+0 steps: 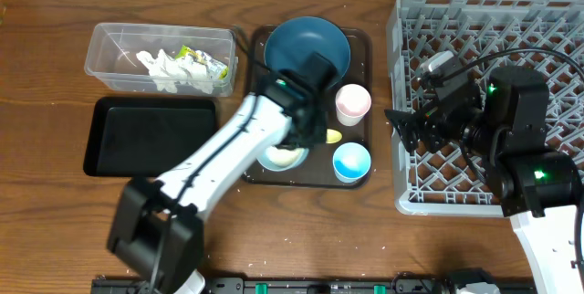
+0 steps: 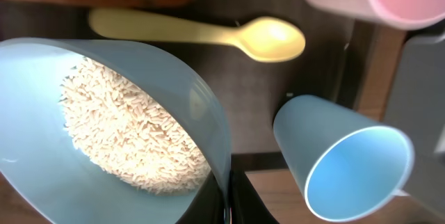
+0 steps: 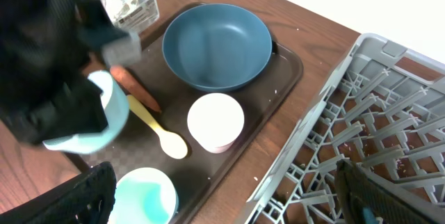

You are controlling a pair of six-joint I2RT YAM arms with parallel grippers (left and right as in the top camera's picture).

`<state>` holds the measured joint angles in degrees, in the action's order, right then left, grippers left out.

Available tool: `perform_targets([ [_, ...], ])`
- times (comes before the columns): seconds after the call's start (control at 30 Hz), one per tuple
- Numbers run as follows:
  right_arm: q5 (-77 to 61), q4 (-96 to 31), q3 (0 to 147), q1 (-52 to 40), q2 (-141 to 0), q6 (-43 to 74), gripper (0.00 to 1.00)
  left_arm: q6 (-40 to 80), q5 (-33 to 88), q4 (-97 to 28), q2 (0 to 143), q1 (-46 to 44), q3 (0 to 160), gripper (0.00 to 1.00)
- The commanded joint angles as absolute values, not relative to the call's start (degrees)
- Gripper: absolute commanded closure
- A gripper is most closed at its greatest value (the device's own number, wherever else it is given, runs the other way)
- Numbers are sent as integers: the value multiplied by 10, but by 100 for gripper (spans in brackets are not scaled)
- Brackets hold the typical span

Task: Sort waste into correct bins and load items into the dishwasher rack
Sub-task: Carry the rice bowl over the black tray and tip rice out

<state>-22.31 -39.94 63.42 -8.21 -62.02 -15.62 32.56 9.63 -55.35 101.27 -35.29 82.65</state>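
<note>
You had the left gripper point(image 2: 228, 197) clenched on the rim of the tilted light-blue bowl point(image 2: 208, 120) of white rice point(image 2: 132, 133) over the dark brown plastic tray point(image 1: 360, 43), and the right gripper point(image 1: 402, 130) spread open beside the grey lattice rack point(image 1: 547, 20).

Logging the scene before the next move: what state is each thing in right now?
Light-blue bowl: holds rice, gripped at rim.
Left gripper: jaws shut on bowl.
Right gripper: jaws open, over rack.
Light-blue cup: upright, empty.
Pink cup: upright.
Spoon: lying flat on brown tray.
Dark-blue plate: empty.
Clear tub: holds tissues, wrapper.
Black tray: empty.
</note>
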Motion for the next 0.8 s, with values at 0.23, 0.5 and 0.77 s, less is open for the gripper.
perform_targets([
  [0.23, -229, -399, 647, -75, -620, -150, 2, 252, 196, -582, 958, -169, 836, 94],
  [0.5, -229, -400, 647, -75, -620, -150, 2, 181, 222, -609, 958, -14, 836, 94],
  [0.77, -229, -400, 647, -75, -620, -150, 2, 105, 319, -604, 962, 156, 836, 94],
])
